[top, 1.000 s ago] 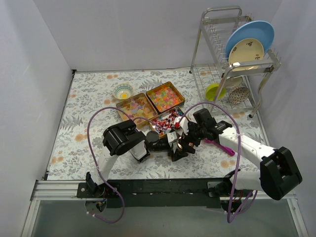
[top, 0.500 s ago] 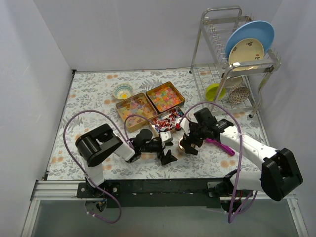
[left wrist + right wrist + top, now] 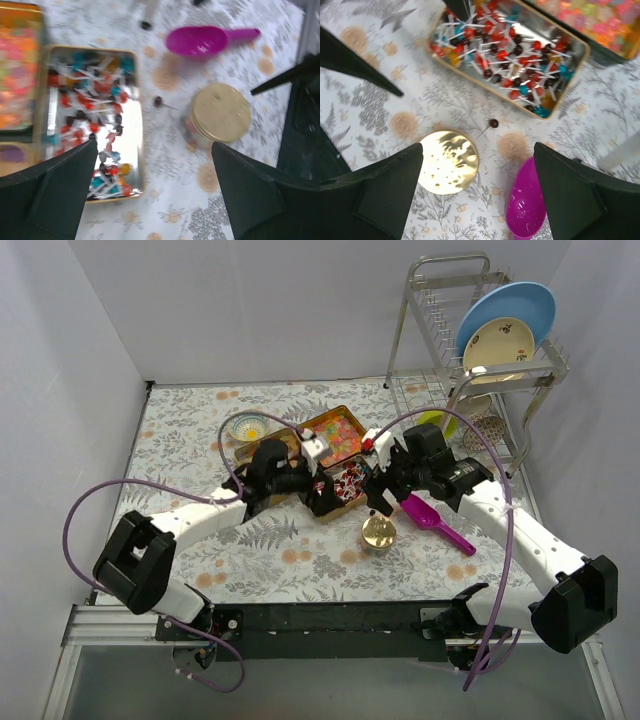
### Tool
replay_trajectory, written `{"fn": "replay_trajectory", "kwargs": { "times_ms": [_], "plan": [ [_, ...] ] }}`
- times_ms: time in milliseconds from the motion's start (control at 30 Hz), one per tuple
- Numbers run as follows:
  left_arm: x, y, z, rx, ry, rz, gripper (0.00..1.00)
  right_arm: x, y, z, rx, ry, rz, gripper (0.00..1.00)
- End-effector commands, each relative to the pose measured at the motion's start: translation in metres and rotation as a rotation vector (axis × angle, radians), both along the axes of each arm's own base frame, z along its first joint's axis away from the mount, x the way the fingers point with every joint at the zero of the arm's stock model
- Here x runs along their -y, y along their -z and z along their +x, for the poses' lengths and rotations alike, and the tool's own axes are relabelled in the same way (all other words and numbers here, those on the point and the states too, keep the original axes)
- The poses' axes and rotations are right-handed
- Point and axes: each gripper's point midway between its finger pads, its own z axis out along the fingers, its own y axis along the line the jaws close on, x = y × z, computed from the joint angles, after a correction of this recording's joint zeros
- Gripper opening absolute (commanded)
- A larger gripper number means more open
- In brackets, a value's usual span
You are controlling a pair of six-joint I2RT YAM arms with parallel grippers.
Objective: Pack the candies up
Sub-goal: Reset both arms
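The red, dark, blue and yellow lollipops fill a gold tray (image 3: 352,480), also in the left wrist view (image 3: 131,165) and the right wrist view (image 3: 580,50). One loose dark lollipop (image 3: 493,123) lies on the cloth between tray and jar; it also shows in the left wrist view (image 3: 158,101). The bright jellies tray (image 3: 336,432) sits behind. The pale gummies tray (image 3: 262,452) is mostly hidden by my left arm. A jar with a round gold lid (image 3: 379,531) stands in front. My left gripper (image 3: 322,497) (image 3: 154,145) and right gripper (image 3: 380,496) (image 3: 478,147) hover open and empty.
A magenta scoop (image 3: 436,521) lies right of the jar. A small patterned bowl (image 3: 248,425) stands at the back left. A wire dish rack (image 3: 470,370) with plates and a green bowl (image 3: 432,424) stands at the back right.
My left arm swung from the table front up over the trays. My right gripper rose and drew back from the jar, which now stands alone with its gold lid on.
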Motion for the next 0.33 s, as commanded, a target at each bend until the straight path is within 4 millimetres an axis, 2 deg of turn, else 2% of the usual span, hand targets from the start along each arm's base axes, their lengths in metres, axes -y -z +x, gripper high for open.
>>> {"fn": "replay_trajectory", "kwargs": {
  "times_ms": [0, 67, 100, 167, 300],
  "plan": [
    [-0.051, -0.029, 0.049, -0.102, -0.279, 0.07, 0.98, 0.013, -0.035, 0.048, 0.109, 0.303, 0.049, 0.98],
    [-0.069, -0.036, 0.058, -0.126, -0.354, 0.084, 0.98, 0.018, -0.042, 0.057, 0.132, 0.365, 0.046, 0.98],
    [-0.085, -0.038, 0.068, -0.119, -0.415, 0.09, 0.98, 0.02, -0.043, 0.061, 0.138, 0.385, 0.038, 0.98],
    [-0.104, -0.049, 0.072, -0.076, -0.465, 0.1, 0.98, 0.026, -0.047, 0.067, 0.167, 0.413, 0.012, 0.98],
    [-0.147, -0.061, 0.086, -0.002, -0.556, 0.134, 0.98, 0.027, -0.054, 0.067, 0.206, 0.381, 0.003, 0.98]
  ]
}}
